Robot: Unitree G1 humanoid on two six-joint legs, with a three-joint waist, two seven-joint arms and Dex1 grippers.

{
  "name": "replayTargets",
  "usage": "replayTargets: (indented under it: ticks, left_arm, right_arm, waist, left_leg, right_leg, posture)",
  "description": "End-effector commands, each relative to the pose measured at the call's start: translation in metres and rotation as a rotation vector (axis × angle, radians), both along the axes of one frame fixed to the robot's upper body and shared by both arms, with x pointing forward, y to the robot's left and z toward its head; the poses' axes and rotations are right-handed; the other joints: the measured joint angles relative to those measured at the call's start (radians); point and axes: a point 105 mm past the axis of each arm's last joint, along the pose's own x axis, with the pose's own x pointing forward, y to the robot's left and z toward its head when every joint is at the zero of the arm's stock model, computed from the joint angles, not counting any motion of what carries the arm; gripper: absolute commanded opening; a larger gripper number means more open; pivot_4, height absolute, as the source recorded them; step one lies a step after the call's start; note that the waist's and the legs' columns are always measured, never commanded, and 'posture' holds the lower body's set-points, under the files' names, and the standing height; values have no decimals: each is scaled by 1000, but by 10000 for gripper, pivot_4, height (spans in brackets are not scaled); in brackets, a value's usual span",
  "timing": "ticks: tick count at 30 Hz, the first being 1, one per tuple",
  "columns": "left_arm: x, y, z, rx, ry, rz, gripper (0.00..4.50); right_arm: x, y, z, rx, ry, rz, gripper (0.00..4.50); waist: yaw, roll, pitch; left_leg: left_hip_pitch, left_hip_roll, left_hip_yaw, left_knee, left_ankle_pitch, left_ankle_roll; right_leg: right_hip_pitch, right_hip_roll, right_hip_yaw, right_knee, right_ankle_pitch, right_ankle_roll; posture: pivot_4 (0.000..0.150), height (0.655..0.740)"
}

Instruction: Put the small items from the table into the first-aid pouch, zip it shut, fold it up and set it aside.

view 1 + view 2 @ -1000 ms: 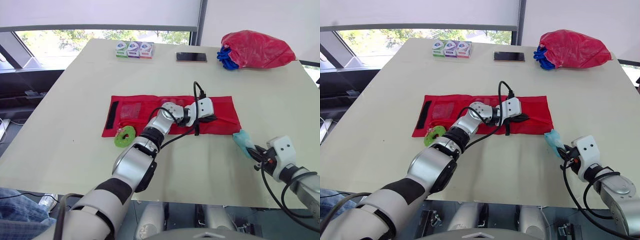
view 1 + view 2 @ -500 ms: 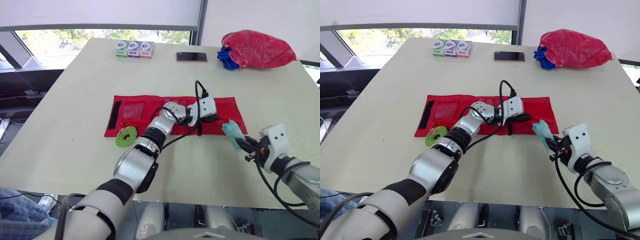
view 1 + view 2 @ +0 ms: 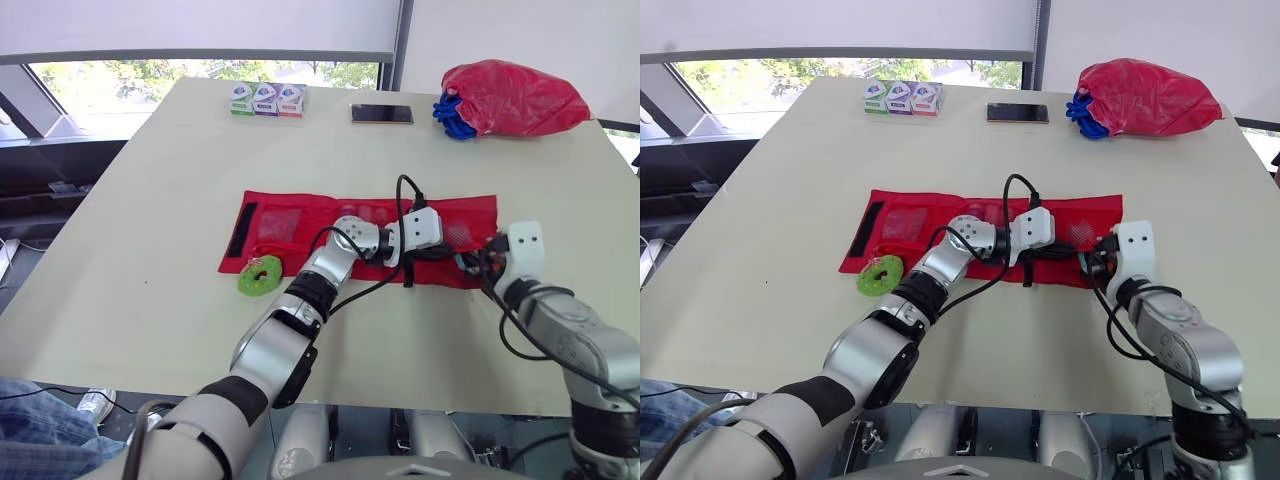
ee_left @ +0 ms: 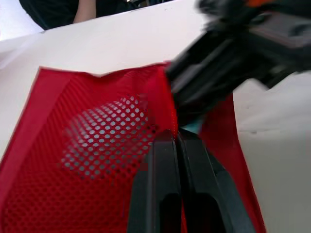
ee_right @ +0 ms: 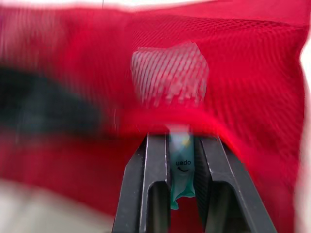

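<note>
Right wrist view puts your right gripper [image 5: 181, 141] clamped on the teal packet [image 5: 182, 170]. The packet's tip is at the pocket lip of the pouch [image 5: 243, 73], which lies unfolded mid-table. Just beyond, your left gripper [image 4: 177, 138] pinches that lip. If the pinch slips, the mouth will likely close and the packet buckle or ride over the mesh.

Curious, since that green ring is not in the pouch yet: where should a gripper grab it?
The green ring lies flat by the front edge of the red pouch, so probably from above, pinching its rim on the side away from the pouch.
</note>
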Motion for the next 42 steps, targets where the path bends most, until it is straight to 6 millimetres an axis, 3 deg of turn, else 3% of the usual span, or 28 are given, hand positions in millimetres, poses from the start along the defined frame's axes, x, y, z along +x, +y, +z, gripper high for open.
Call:
replayTargets:
  ticks: [1,3,4,6,9,20,23,31,34,35,36,40,42]
  left_arm:
    - [-11,-15,12,-28,-27,-59,0]
    - [-11,-18,14,-32,-28,-58,0]
    - [-11,-18,14,-33,-28,-54,0]
    - [-8,-18,15,-36,-25,-39,0]
    - [-5,-18,14,-38,-16,-25,0]
    - [3,-18,15,-43,3,16,0]
    - [1,-20,13,-43,11,6,0]
    - [-5,-19,20,-97,70,-36,0]
    - [-12,-13,30,-150,115,-95,8103]
    - [-14,-9,33,-167,119,-114,14361]
    - [-17,-4,36,-174,127,-135,17145]
    - [-25,25,48,-175,182,-208,34320]
    - [-25,53,55,-151,202,-215,42379]
  right_arm:
    - [13,0,19,36,-99,-71,870]
    - [16,5,19,43,-105,-71,10912]
    - [14,7,18,43,-108,-57,13564]
    - [9,8,16,28,-104,-33,24361]
    - [-3,9,10,-57,-90,53,32599]
    - [-52,1,17,-149,-99,248,32599]
    - [-66,-9,20,-170,-94,258,32599]
    - [-73,-51,27,-189,-115,128,32599]
    - [-71,-58,18,-165,-87,89,33733]
    - [-70,-61,14,-152,-74,73,33733]
    - [-68,-63,9,-150,-59,63,33733]
    - [-57,-72,-8,-127,-11,12,33733]
    - [-54,-68,-15,-46,5,12,33733]
  waist:
    - [-1,1,0]
    - [0,1,0]
    - [0,1,0]
    - [0,1,-1]
    - [1,1,-1]
    - [-2,2,-1]
    - [2,3,-1]
    - [0,3,-1]
    - [-2,3,-1]
    - [-1,3,-1]
    - [-1,3,-1]
    - [-3,5,-2]
    - [-4,6,-2]
  left_leg:
    - [0,0,0,0,0,0]
    - [0,-1,0,0,0,0]
    - [0,-1,0,0,0,0]
    - [0,-1,0,0,0,0]
    - [0,-1,0,0,0,0]
    - [1,0,0,0,0,0]
    - [0,-1,-2,0,0,0]
    - [1,0,-1,0,0,0]
    - [1,0,0,0,0,0]
    - [1,0,0,0,0,0]
    - [1,1,0,0,0,0]
    - [1,1,1,0,0,0]
    - [2,1,1,0,0,0]
  right_leg:
    - [0,0,0,0,0,0]
    - [0,0,0,0,0,0]
    - [0,0,0,0,0,0]
    - [0,0,0,0,0,0]
    - [0,0,0,0,0,0]
    - [0,2,1,0,0,0]
    - [0,2,2,0,-1,1]
    - [0,2,4,0,-1,1]
    - [0,2,4,0,-1,1]
    - [0,2,4,0,-1,1]
    - [0,3,4,0,-1,1]
    - [0,3,6,0,-1,1]
    - [0,3,7,0,-1,1]
  posture:
    - [1500,7400]
    - [1500,7400]
    - [1500,7400]
    - [1500,7400]
    - [1500,7400]
    - [1500,7400]
    - [1500,7400]
    - [1500,7400]
    - [1500,7400]
    - [1500,7400]
    - [1500,7400]
    - [1500,7400]
    - [1500,7400]
